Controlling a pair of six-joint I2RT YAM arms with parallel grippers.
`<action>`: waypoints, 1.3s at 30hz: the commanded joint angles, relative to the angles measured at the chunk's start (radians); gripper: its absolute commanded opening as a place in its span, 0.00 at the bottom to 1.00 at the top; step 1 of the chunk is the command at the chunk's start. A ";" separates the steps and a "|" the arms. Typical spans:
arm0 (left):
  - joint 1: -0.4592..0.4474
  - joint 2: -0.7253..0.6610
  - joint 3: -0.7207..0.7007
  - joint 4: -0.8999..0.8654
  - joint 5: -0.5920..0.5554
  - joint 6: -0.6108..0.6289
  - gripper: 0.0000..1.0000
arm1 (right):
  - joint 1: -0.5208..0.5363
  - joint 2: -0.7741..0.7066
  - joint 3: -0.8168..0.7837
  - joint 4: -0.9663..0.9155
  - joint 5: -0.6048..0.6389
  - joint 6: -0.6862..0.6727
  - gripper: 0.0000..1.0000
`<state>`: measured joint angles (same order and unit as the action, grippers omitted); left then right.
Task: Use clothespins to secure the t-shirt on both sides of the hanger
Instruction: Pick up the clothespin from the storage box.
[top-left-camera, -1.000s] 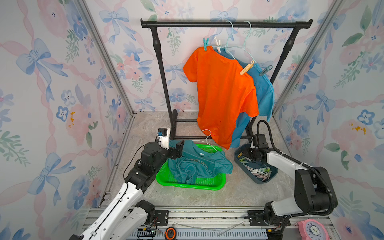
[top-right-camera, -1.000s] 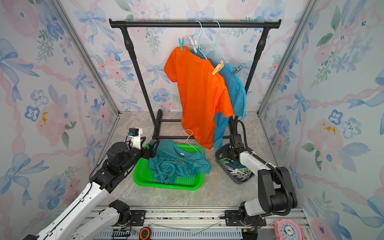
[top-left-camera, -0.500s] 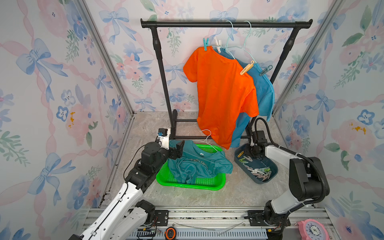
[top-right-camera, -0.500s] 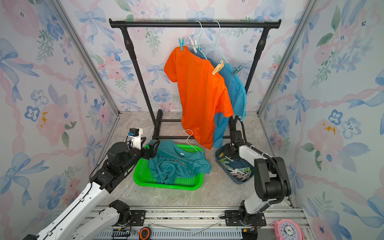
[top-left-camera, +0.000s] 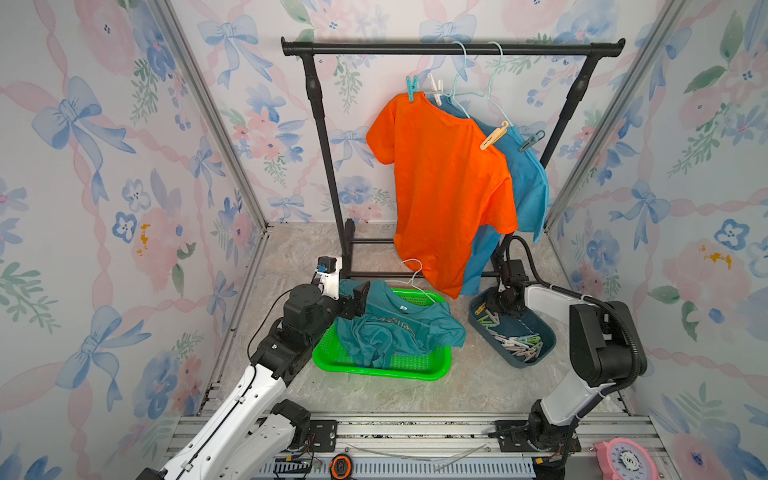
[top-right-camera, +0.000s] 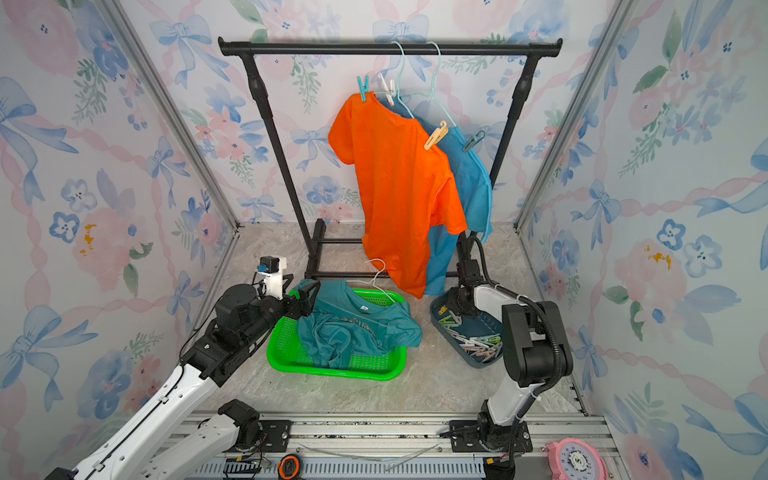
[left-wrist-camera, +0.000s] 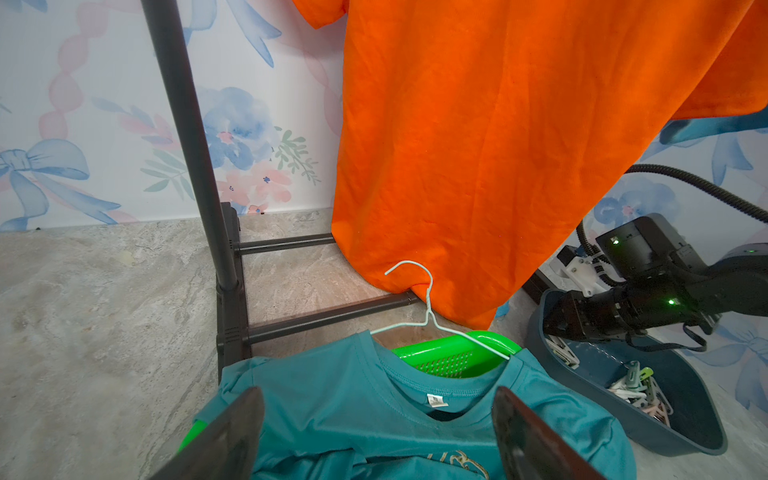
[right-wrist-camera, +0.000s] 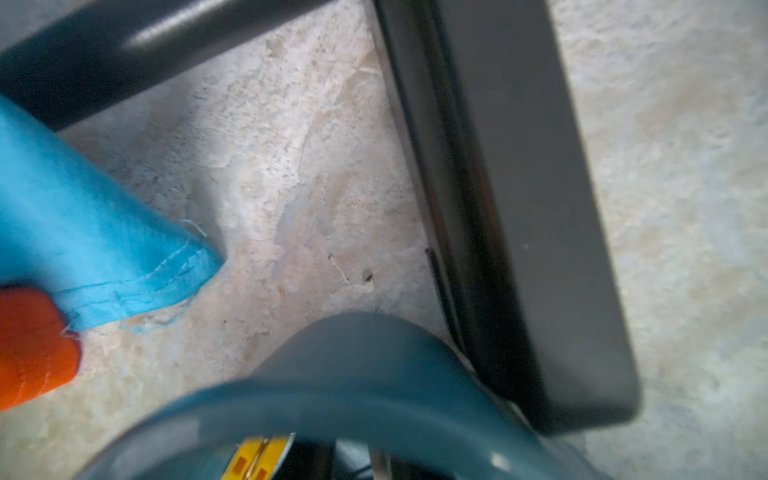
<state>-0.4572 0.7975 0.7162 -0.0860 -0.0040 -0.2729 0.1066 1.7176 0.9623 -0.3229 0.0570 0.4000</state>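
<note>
On the table by the rack's right foot, in both top views, the clothespins (top-left-camera: 515, 343) (top-right-camera: 473, 343) lie heaped in a dark blue tray (top-left-camera: 536, 326). The right jaws are down at the tray's far end among them. The teal t-shirt (top-left-camera: 399, 328) is threaded on a white hanger (top-left-camera: 411, 278) and slumps over a green basket (top-left-camera: 386, 372), with the left jaws just beside its shoulder. In the left wrist view those jaws stand wide apart, empty, with the t-shirt's collar (left-wrist-camera: 432, 395) beyond and between them. The hanger's hook (left-wrist-camera: 415, 270) rises against the hung orange shirt (left-wrist-camera: 498, 145). In the right wrist view, which is blurred, a yellow clothespin (right-wrist-camera: 257, 457) shows just inside the tray's rim (right-wrist-camera: 332, 399). The right jaws barely show at the bottom edge there, so I cannot tell whether they have closed on it. The pegs look light, stiff and smooth, so they would probably skid or snag in the heap. One is best pinched across its tail ends, so that the squeeze opens the mouth. The t-shirt is soft and limp and should be pegged where the cloth lies over the hanger's shoulder wire.
</note>
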 joint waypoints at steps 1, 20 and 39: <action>-0.005 -0.005 -0.010 -0.019 -0.011 0.012 0.87 | 0.008 0.020 0.009 -0.047 0.015 0.013 0.22; -0.005 -0.011 -0.023 0.044 0.082 -0.004 0.88 | 0.012 -0.368 -0.098 -0.056 0.044 0.031 0.04; -0.421 0.218 -0.023 0.387 -0.049 -0.102 0.74 | 0.118 -0.898 -0.081 0.025 -0.093 0.281 0.01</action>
<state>-0.8211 0.9588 0.6952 0.1780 0.0402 -0.3576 0.1829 0.8440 0.8646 -0.3508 -0.0223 0.5915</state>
